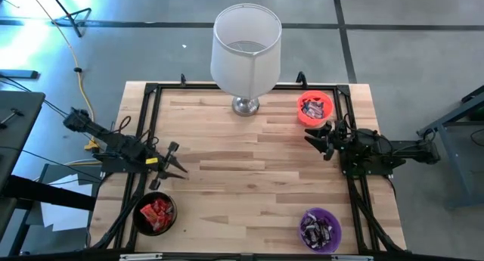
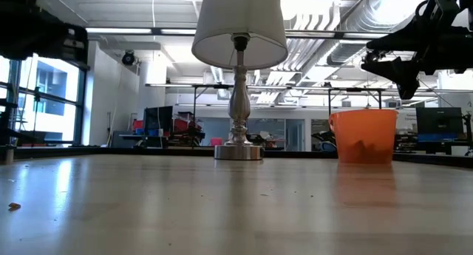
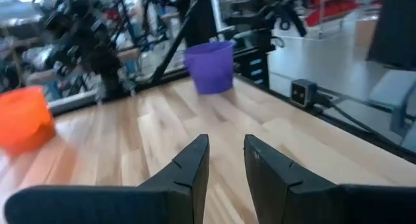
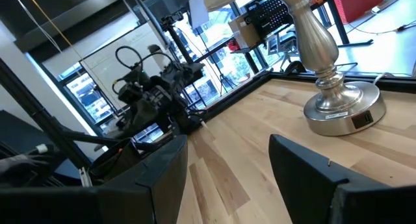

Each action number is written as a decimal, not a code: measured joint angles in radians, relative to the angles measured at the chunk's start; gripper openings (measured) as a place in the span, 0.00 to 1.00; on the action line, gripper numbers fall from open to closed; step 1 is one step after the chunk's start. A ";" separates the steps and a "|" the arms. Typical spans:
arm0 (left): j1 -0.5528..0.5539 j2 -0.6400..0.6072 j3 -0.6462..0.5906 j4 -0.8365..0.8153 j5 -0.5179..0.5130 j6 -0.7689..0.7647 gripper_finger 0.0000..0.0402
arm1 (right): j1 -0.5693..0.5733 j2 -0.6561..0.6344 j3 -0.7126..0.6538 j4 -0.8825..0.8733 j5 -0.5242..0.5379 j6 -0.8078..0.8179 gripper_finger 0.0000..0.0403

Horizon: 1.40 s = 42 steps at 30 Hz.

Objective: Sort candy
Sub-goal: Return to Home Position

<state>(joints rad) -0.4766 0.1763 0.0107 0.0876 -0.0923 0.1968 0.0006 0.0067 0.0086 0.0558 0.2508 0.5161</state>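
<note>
From above, the lamp [image 1: 246, 45] is what sits closest to the lens, standing at the far edge of the table [image 1: 249, 189]. All the candy [image 1: 314, 107] I can spot is in bowls. Silvery-blue ones are in the orange bowl [image 1: 300, 116] just beside the lamp, red ones in the black bowl [image 1: 138, 219] at the near left corner, and dark ones in the purple bowl [image 1: 337, 232] near right. The left gripper [image 1: 180, 161] hangs by the left edge, a little beyond the black bowl, jaws a bit apart, nothing in them. The right gripper [image 1: 318, 144] is by the right edge, just on the near side of the orange bowl, jaws about half open, also empty.

Low view: bare tabletop up front with a tiny crumb [image 2: 13, 205] on it. The lamp and orange bowl are at the far edge, with the right arm [image 2: 421, 41] up above the bowl.

Left wrist: own jaws with a narrow gap. The purple and orange bowls are beyond, well apart.

Right wrist: own jaws about half open. The lamp is near, and the left arm [image 4: 156, 100] is across the table.
</note>
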 joint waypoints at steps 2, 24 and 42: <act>0.022 -0.056 0.001 -0.068 -0.002 -0.030 0.21 | 0.000 0.000 0.000 0.000 0.000 0.000 0.52; 0.486 -0.173 0.003 -0.040 -0.183 0.040 0.21 | 0.000 0.000 0.000 0.000 0.000 0.000 0.52; 0.901 -0.173 0.003 -0.031 -0.256 -0.108 0.21 | 0.000 0.000 0.000 0.000 0.000 0.000 0.52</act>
<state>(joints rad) 0.4241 0.0036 0.0135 0.0563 -0.3487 0.0883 0.0006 0.0071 0.0086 0.0555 0.2508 0.5163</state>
